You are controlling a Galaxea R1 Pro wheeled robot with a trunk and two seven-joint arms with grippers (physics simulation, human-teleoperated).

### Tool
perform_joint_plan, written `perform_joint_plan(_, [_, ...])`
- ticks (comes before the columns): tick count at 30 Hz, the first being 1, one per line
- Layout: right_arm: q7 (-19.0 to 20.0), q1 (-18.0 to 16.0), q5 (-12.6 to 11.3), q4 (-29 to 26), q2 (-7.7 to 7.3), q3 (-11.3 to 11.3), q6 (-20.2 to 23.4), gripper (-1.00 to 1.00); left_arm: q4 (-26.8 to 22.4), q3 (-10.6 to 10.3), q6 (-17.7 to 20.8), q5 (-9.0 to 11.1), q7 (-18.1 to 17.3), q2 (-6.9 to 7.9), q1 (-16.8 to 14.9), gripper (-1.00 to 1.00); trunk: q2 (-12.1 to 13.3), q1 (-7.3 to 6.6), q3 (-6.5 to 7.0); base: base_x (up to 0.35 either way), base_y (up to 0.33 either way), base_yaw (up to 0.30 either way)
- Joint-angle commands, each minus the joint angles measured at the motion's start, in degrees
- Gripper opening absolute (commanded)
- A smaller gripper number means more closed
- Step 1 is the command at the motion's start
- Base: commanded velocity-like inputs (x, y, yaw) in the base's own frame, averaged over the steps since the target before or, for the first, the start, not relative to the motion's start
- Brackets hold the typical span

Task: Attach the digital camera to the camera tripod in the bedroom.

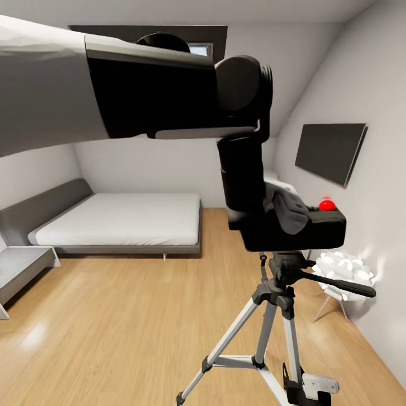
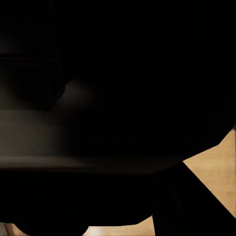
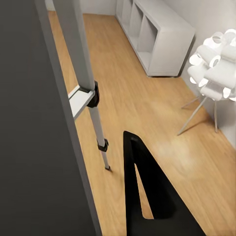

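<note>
Over at the left of the bedroom sits the grey-framed bed (image 1: 121,220) on the light wood floor (image 1: 113,327), with a pale ledge (image 1: 22,270) cut off at the edge. The robot's left arm (image 1: 113,90) sweeps across from that side and bends down at the wrist, so its left gripper (image 1: 276,217) is down against the back of the digital camera (image 1: 304,225). From the head view it looks closed around the camera body, but the fingers are buried in black against black, so I cannot tell how firmly it holds. The left wrist view is almost all dark, presumably the camera body pressed close.

The camera, red button up, hangs just over the black head of the camera tripod (image 1: 276,304); whether they touch or a sliver of gap remains is hard to say. The pan handle juts right toward a white petal-shaped lamp (image 1: 344,270), beneath the wall TV (image 1: 330,152).

What worries me: if the camera comes down off-centre or tilted, it may shove the head sideways and rock the light tripod, or miss the mount and drop when released.

The right gripper (image 3: 147,196) shows one dark finger beside a silver tripod leg, low near white cube shelving (image 3: 157,39); its jaws' spread I cannot judge, and nothing appears between them. Being so near the leg, it could nudge it.
</note>
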Motion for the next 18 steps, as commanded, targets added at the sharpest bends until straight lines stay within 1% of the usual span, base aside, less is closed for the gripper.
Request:
perform_joint_plan(1, [-0.21,0.0,0.15,-0.02,-0.02,0.18,0.03,-1.0,-0.42,-0.14,-0.12,-0.2,-0.37,-0.03,-0.11,-1.0,-0.11,0.04,-0.11,0.0,0.0,0.0])
perform_joint_plan(10, [-0.21,0.0,0.15,-0.02,-0.02,0.18,0.03,-1.0,-0.77,-0.15,-0.2,-0.21,-0.37,-0.03,-0.11,-1.0,-0.11,0.04,-0.11,0.0,0.0,0.0])
perform_joint_plan(12, [-0.21,0.0,0.15,-0.02,-0.02,0.18,0.03,-1.0,-0.46,-0.18,-0.23,-0.23,-0.37,-0.03,-0.12,-1.0,-0.11,0.04,-0.11,0.0,0.0,0.0])
perform_joint_plan(14, [-0.21,0.0,0.15,-0.02,-0.02,0.18,0.03,-1.0,1.3,-0.23,-0.3,-0.27,-0.37,0.03,-0.15,-1.0,-0.11,0.04,-0.11,0.0,0.0,0.0])
perform_joint_plan(18, [-0.21,0.0,0.15,-0.03,-0.02,0.18,0.03,-1.0,1.89,-0.27,-0.31,-0.27,-0.37,0.02,-0.17,-1.0,-0.11,0.04,-0.11,0.0,0.0,0.0])
